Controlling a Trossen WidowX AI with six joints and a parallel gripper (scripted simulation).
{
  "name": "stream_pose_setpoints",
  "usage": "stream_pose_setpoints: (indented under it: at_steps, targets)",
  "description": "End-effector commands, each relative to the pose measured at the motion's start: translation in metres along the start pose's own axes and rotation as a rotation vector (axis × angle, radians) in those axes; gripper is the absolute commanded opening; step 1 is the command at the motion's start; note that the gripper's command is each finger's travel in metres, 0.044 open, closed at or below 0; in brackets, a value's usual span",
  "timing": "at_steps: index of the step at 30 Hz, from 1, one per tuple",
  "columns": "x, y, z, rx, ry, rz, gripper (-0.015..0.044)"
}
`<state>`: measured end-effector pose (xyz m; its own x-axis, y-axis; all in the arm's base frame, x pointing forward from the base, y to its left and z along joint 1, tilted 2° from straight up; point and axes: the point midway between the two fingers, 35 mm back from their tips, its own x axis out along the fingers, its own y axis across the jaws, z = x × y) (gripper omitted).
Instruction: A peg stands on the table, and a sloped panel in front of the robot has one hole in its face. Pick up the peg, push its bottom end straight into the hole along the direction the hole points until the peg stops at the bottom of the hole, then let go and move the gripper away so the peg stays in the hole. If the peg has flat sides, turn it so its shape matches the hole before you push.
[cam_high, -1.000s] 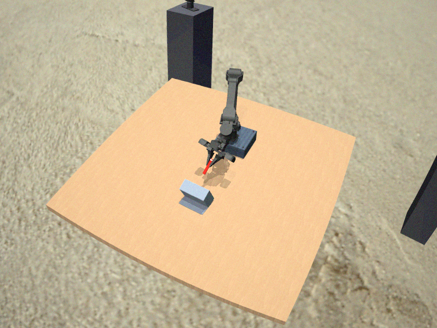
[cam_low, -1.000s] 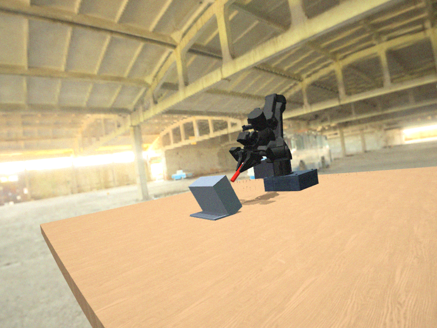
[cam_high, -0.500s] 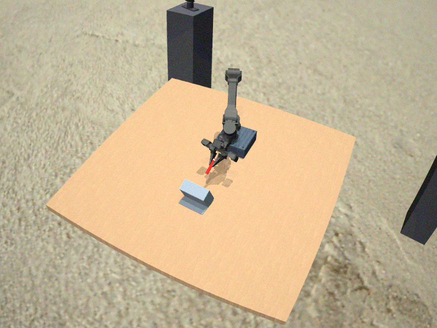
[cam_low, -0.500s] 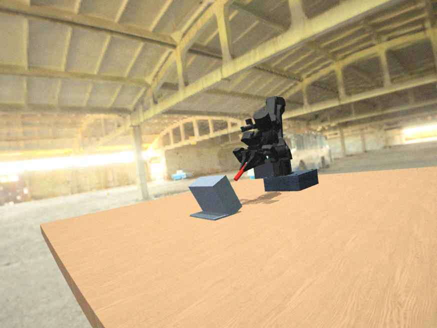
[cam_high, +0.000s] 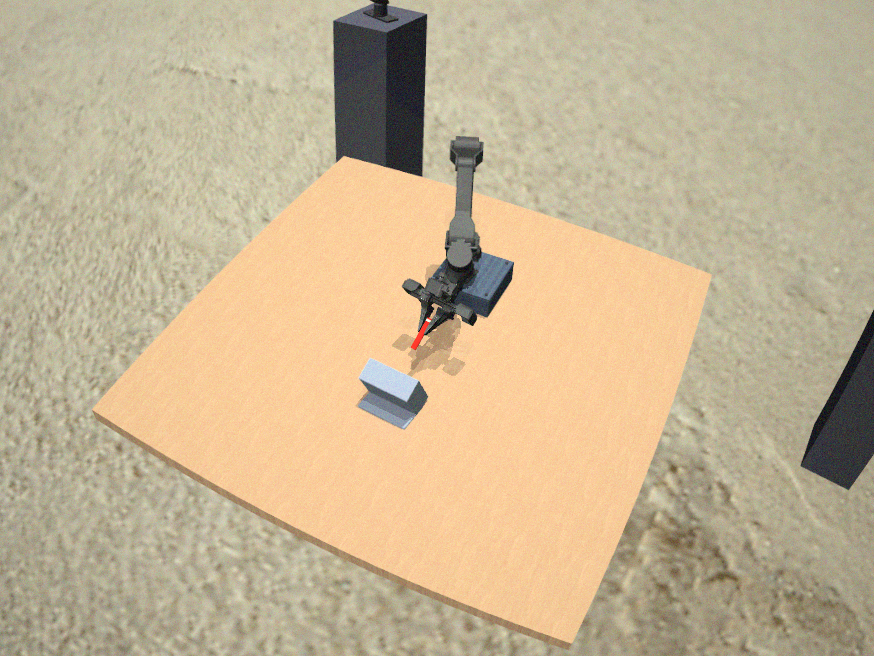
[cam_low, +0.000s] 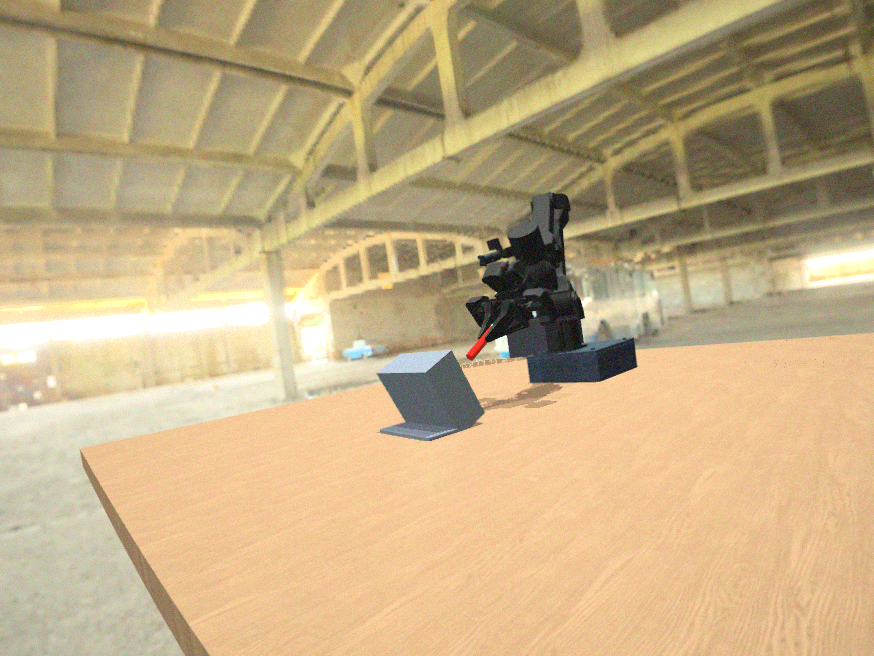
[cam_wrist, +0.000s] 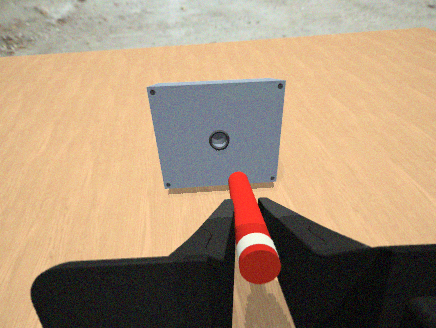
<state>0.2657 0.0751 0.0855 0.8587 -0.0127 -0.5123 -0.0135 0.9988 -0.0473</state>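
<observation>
A red round peg (cam_high: 420, 335) (cam_low: 477, 347) (cam_wrist: 247, 210) with a white band near its top end is tilted in the air, its free end pointing down toward the panel. My gripper (cam_high: 427, 330) (cam_low: 486, 333) (cam_wrist: 245, 206) is shut on it, with the banded end nearest the wrist camera. The grey sloped panel (cam_high: 389, 382) (cam_low: 430, 395) (cam_wrist: 187, 120) stands apart from the peg. Its one round hole (cam_wrist: 219, 140) shows in the wrist view, up and left of the peg's far end. The hole is hidden in the top and exterior views.
The panel's thin foot (cam_high: 384, 410) (cam_low: 416, 430) lies on its side away from the arm. The blue-grey arm base (cam_high: 490, 282) (cam_low: 582, 363) stands behind the gripper on the wooden table (cam_high: 494, 494) (cam_low: 494, 536) (cam_wrist: 75, 150). Dark pillars (cam_high: 360, 91) (cam_high: 843, 416) stand beyond the table.
</observation>
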Motion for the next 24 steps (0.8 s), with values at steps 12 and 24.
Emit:
stream_pose_setpoints:
  at_steps: [12, 24]
  targets:
    - [0.010, 0.003, -0.001, -0.003, -0.015, 0.011, 0.0000]
    - [0.017, 0.005, 0.000, 0.001, -0.037, 0.019, 0.0000]
